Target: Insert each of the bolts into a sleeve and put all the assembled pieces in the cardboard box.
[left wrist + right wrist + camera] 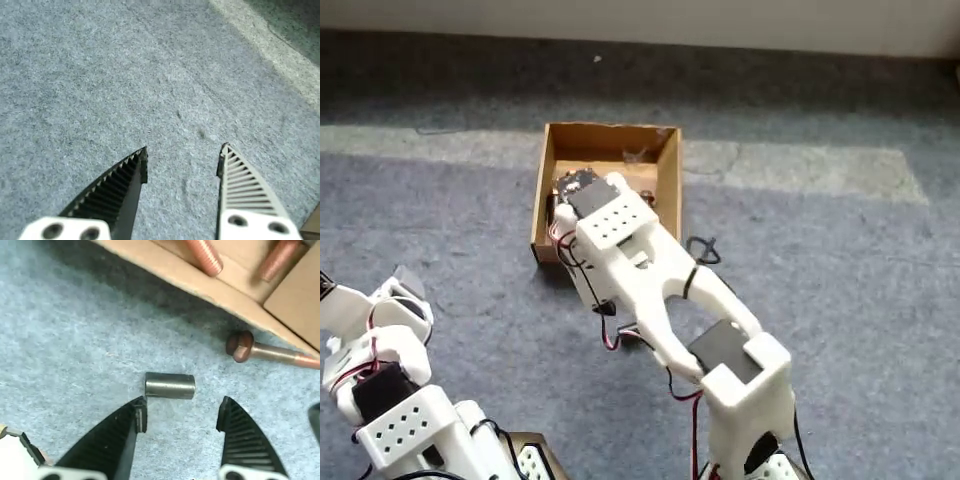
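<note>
Sleeve [170, 385]: short dark metal tube, lying on its side on the grey carpet [60, 330], outside the cardboard box [190, 277] and near its wall. Bolt [265, 351]: copper-coloured, hex head, lying on the carpet just beside the box wall, apart from the sleeve. Two threaded shafts [202, 255] [277, 260]: copper-coloured, lying inside the box. Right gripper [182, 407]: jaws spread, low over the carpet, tips just short of the sleeve and not touching it. Left gripper [184, 150]: jaws spread, one finger black, one pale, over carpet, well apart from the box.
</note>
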Action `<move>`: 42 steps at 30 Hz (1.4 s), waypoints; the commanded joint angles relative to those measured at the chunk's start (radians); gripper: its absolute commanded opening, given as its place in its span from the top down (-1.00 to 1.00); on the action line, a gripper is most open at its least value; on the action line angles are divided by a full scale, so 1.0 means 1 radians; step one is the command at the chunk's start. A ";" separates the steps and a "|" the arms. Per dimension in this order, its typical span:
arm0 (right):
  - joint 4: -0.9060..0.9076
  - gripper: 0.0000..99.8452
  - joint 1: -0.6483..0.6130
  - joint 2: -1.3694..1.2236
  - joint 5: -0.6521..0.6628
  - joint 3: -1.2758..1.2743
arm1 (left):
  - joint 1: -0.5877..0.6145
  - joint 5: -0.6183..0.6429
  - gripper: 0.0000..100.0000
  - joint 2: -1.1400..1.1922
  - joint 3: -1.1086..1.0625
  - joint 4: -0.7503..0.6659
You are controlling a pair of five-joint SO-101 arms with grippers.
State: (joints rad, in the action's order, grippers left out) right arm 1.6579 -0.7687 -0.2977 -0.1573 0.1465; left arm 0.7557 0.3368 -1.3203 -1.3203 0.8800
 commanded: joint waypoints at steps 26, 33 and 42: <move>-0.329 0.57 -0.074 0.239 1.129 -0.607 | 0.007 0.006 0.51 -0.010 0.002 -0.018; -0.433 0.57 -0.033 0.128 1.126 -0.613 | 0.002 0.006 0.51 -0.010 0.002 -0.018; -0.466 0.61 -0.024 0.074 1.112 -0.613 | 0.002 0.006 0.51 -0.010 0.002 -0.018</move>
State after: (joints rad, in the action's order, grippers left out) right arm 1.2313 -0.8055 -0.1857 0.9582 -0.4549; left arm 0.7557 0.3368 -1.3203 -1.3218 0.8800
